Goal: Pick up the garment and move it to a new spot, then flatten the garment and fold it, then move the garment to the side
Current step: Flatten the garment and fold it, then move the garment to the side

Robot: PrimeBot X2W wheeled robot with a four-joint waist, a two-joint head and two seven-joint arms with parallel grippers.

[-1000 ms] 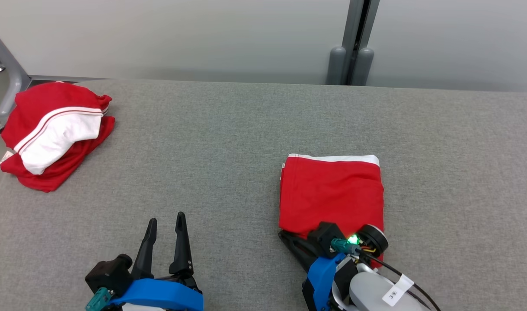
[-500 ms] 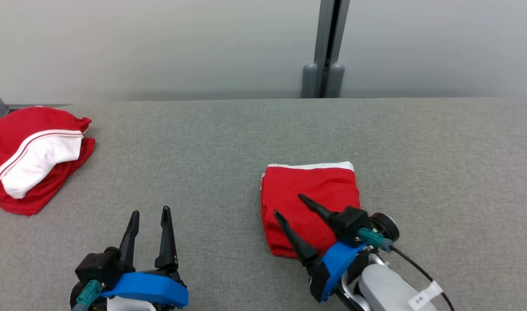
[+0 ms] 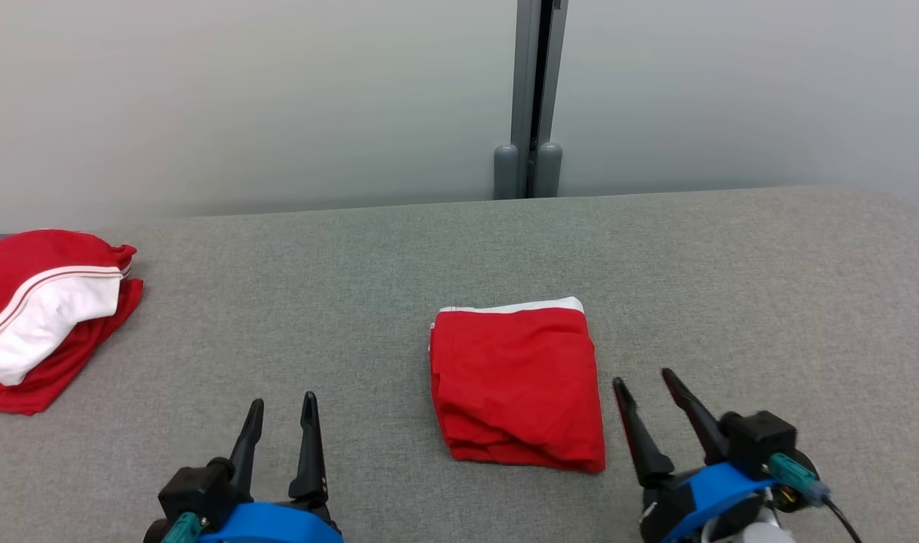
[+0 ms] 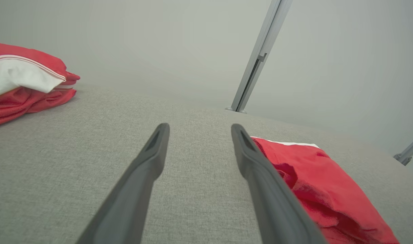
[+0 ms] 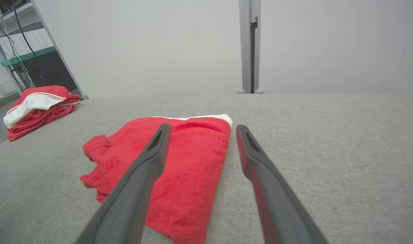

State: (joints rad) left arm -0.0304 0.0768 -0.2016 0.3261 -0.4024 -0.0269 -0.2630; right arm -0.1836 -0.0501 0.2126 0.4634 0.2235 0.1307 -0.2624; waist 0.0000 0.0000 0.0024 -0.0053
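Red/wht clothes heap on L edge of grey surface, grey post behind.

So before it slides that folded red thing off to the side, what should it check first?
1. Folded red garment lies flat on the grey surface: ok.
2. Its near edge is neat: not ok, slightly rumpled.
3. Right jaws open, off the cloth: ok.
4. Left jaws open, holding nothing: ok.
5. Red-and-white pile sits apart at the far left: ok.
6. Hidden underlayers tidy: cannot tell.
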